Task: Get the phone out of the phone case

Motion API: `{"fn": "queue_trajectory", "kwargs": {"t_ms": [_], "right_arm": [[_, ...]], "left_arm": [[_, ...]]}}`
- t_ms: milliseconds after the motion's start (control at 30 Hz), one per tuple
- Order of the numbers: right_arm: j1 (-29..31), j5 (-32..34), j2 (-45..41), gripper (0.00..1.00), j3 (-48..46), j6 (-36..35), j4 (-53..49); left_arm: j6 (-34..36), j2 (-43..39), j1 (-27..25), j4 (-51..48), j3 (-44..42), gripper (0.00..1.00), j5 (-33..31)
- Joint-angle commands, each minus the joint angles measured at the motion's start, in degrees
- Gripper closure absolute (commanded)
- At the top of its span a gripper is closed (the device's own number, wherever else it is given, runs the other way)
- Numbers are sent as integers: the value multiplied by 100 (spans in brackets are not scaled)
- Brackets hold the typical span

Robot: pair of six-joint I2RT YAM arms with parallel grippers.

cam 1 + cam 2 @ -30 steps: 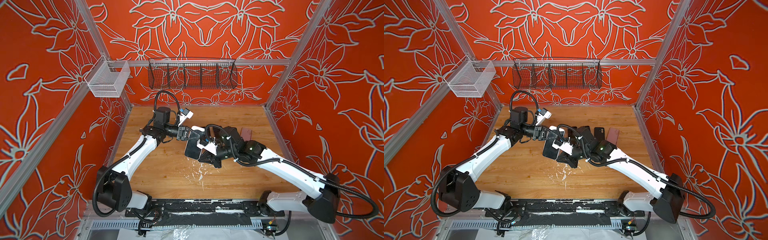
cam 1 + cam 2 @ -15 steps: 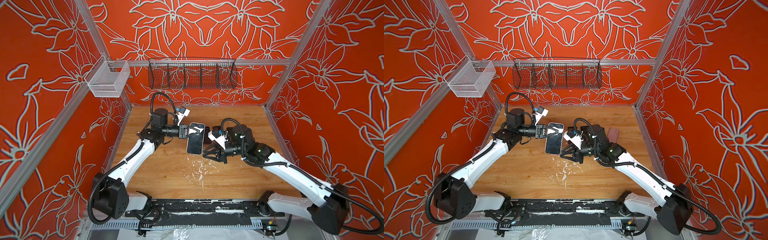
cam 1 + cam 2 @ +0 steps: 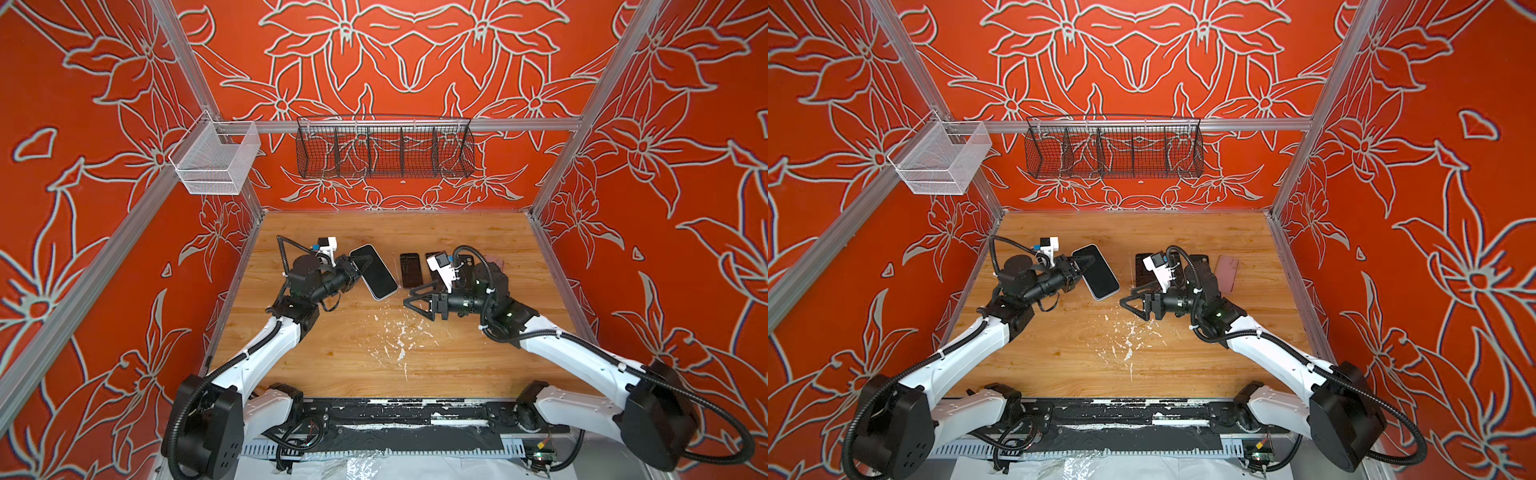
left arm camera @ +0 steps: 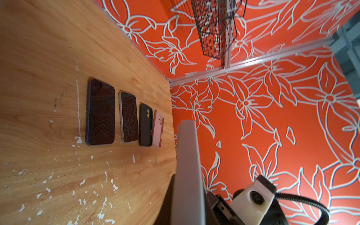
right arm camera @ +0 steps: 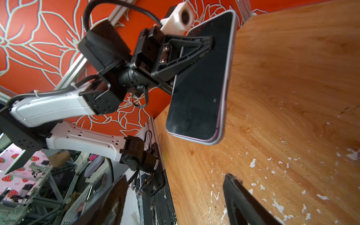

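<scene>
Your wooden table (image 3: 374, 365) keeps a row of phones and cases (image 4: 124, 116) lying flat at the back, out of the way. Your left arm (image 3: 266, 349) is bent and raised. The left gripper (image 3: 365, 264) pinches the phone (image 3: 380, 280) by one end, up in the air, and it looks to be still in its case. Your right gripper (image 3: 413, 301) hangs low nearby, spread wide, holding nothing.

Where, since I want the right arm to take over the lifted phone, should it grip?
Probably the phone's free near end, across its long edges, approached from the right: the left gripper clamps the far end's faces, leaving that half bare before the open right gripper.
</scene>
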Motion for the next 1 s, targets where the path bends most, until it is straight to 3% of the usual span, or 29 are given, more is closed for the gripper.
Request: {"fn": "queue_trajectory", "kwargs": {"t_ms": [0,333,967], "right_arm": [[-9,528,100,2,-176,931,835],[181,362,874,3,-182,1570,2008],[354,228,1375,4,122,1505,2361]], "left_arm": [[-828,-231,5,1401,-197,100,-621],[-1841,233,-139,2995,-626,100,-570],[-1831,258,-272,3112,-672,100,-551]]}}
